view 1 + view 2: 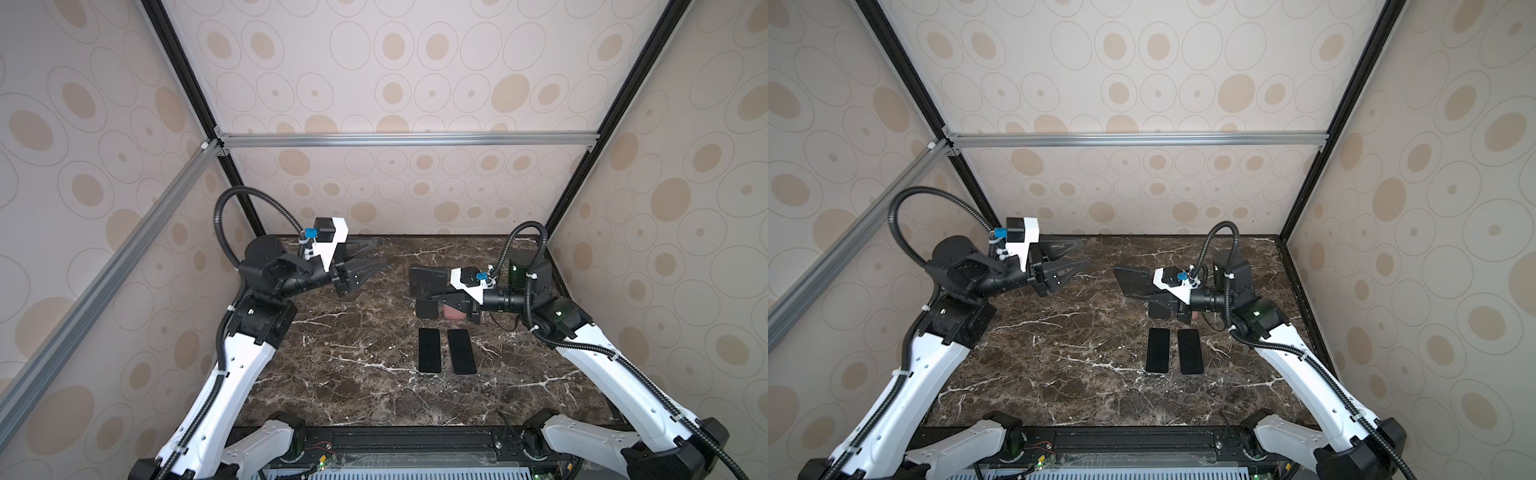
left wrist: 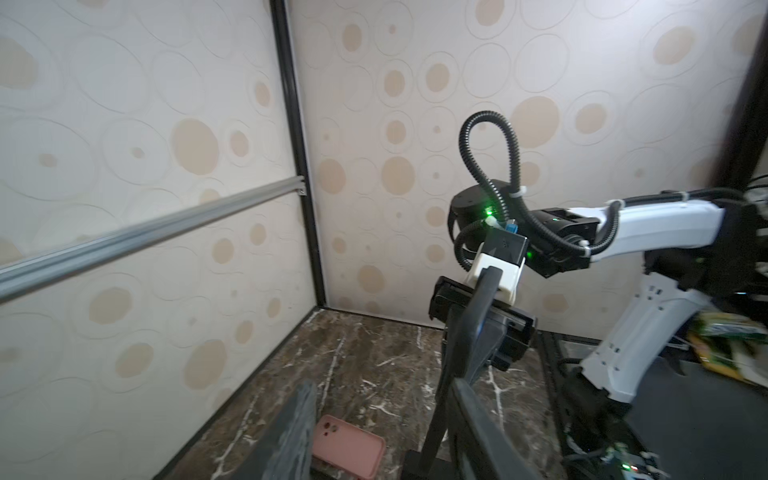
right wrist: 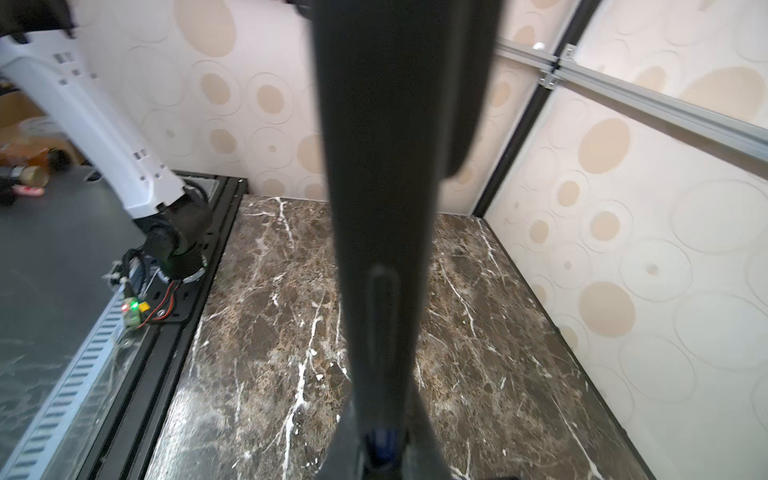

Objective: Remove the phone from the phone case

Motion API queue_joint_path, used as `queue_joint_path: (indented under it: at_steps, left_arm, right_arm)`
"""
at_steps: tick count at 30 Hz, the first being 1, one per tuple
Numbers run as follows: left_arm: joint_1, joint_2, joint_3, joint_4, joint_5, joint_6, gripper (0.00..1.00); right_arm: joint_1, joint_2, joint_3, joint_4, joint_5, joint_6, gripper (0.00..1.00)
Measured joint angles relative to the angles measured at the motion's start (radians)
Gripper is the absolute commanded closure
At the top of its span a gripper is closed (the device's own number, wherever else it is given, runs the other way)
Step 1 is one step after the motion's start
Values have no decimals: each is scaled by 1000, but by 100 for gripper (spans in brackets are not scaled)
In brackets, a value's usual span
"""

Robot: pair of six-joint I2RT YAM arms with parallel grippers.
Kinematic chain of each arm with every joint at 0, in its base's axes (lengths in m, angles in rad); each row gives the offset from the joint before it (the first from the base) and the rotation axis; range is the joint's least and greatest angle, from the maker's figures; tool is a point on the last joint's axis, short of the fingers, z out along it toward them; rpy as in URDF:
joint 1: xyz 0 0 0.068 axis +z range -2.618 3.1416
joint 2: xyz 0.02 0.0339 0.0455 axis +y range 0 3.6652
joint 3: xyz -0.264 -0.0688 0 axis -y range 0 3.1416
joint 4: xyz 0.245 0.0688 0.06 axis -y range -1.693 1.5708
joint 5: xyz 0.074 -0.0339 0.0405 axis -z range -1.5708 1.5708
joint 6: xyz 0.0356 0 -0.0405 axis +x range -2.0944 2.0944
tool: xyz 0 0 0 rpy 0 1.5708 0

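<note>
We saw the left arm bent up at the elbow, its forearm raised off the table (image 1: pixel 353 395) and its wrist levelled toward the middle. The left gripper (image 1: pixel 380 252) hung in the air with its jaws standing apart and nothing between them. The right arm reached in from the right side, wrist also level and pointing toward the left arm. The right gripper (image 1: pixel 440 298) was clamped on one end of a dark phone (image 1: pixel 428 281), which stuck out toward the left gripper, clear of the table and apart from the left fingers (image 2: pixel 291 432). In the right wrist view that phone ran edge-on up the middle, a long side button showing; whether it wore a case we could not tell. A pink phone case (image 2: pixel 348 446) lay flat on the table, back and camera cutout facing up, below the right gripper and partly hidden by it in both top views. A black phone (image 1: pixel 429 350) and a second black phone (image 1: pixel 461 351) lay side by side nearer the front edge.
</note>
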Motion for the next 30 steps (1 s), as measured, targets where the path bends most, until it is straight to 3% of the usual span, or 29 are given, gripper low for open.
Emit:
queue_joint_path:
  at_steps: [4,10,18,30]
  left_arm:
    - [-95,-135,-94,2,-204,77,50]
    - [-292,-174,-164,56,-444,166,55]
    - [-433,-86,-187,102,-592,217,66]
    - [-546,-67,-194,167,-759,299,69]
  right_arm:
    - [17,-42,-65,59,147,118,100]
    - [154,-95,-116,105,359,190,100]
    - [247,-117,-121,131,477,224,100]
    - [296,-118,-142,145,552,251,100]
